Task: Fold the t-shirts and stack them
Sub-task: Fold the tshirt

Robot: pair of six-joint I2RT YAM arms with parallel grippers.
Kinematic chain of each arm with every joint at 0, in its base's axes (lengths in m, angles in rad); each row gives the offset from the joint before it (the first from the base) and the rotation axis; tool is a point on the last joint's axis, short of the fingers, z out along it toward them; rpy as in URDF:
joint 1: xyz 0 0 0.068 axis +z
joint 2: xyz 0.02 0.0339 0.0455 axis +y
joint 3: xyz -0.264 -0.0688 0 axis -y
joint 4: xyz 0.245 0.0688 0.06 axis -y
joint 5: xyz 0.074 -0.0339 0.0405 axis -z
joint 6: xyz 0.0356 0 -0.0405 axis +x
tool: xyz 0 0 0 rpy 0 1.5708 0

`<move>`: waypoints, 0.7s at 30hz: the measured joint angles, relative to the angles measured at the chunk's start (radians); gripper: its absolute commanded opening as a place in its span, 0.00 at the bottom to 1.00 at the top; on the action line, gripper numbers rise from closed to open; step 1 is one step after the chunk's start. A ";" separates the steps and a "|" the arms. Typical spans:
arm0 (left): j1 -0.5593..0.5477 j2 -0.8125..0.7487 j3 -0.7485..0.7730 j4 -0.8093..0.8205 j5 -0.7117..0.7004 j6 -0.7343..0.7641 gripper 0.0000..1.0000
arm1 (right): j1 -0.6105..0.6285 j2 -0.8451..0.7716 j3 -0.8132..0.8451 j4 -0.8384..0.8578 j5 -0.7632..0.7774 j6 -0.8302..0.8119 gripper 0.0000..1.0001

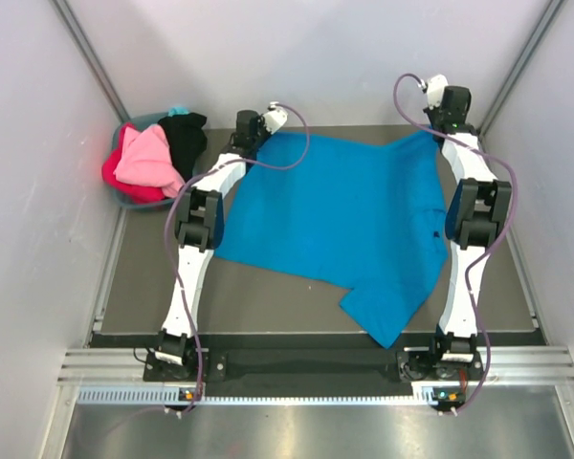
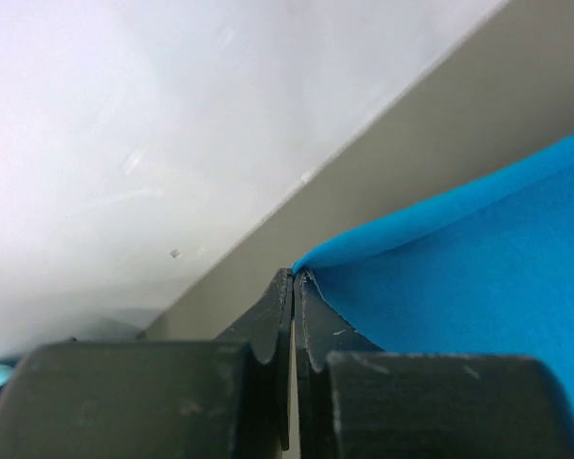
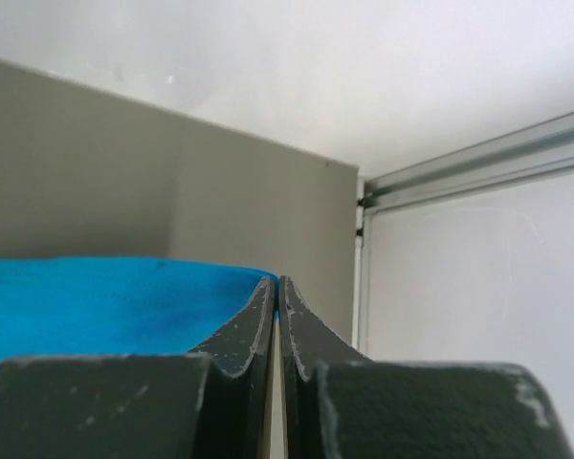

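- Pinching the bright blue t-shirt (image 1: 344,210) at its two far corners. My left claw (image 2: 294,277) is clenched on one corner, with the cloth running away to its right. My right claw (image 3: 277,283) is clenched on the other, with the cloth running off to its left.
- The far edge is stretched between my claws. The rest lies behind them on the counter (image 1: 143,287), with one sleeve trailing toward the near edge on my right claw's side.
- The step in hand, as I judge it, is spreading this shirt flat; I see no fold in it yet.
- The next move calls for both claws to travel together, holding the edge taut while laying it down smooth, and only then letting go.
- The pink t-shirt (image 1: 148,158), red t-shirt (image 1: 120,180) and black t-shirt (image 1: 185,139) sit heaped in the teal basket (image 1: 139,122), off to the left of my left claw.
- I can read no brand, label or writing. A small dark speck (image 1: 433,234) marks the blue cloth behind my right claw, too small to tell what it is.
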 measured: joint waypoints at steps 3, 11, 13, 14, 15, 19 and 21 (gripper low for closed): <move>0.002 0.019 0.034 0.027 0.000 -0.011 0.00 | 0.006 0.001 0.018 0.012 0.006 -0.005 0.00; 0.005 -0.072 -0.104 0.007 0.053 -0.051 0.00 | 0.024 -0.010 0.009 -0.081 -0.009 -0.042 0.00; 0.005 -0.135 -0.196 0.001 0.071 -0.050 0.00 | 0.026 -0.038 -0.031 -0.110 -0.015 -0.048 0.00; 0.005 -0.163 -0.233 0.001 0.076 -0.050 0.00 | 0.027 -0.060 -0.058 -0.129 -0.017 -0.051 0.00; 0.005 -0.182 -0.256 0.000 0.078 -0.050 0.00 | 0.027 -0.078 -0.079 -0.142 -0.020 -0.052 0.00; 0.006 -0.256 -0.308 0.000 0.092 -0.050 0.00 | 0.029 -0.190 -0.197 -0.183 -0.028 -0.051 0.00; 0.007 -0.280 -0.314 0.002 0.101 -0.050 0.00 | 0.030 -0.247 -0.248 -0.192 -0.031 -0.049 0.00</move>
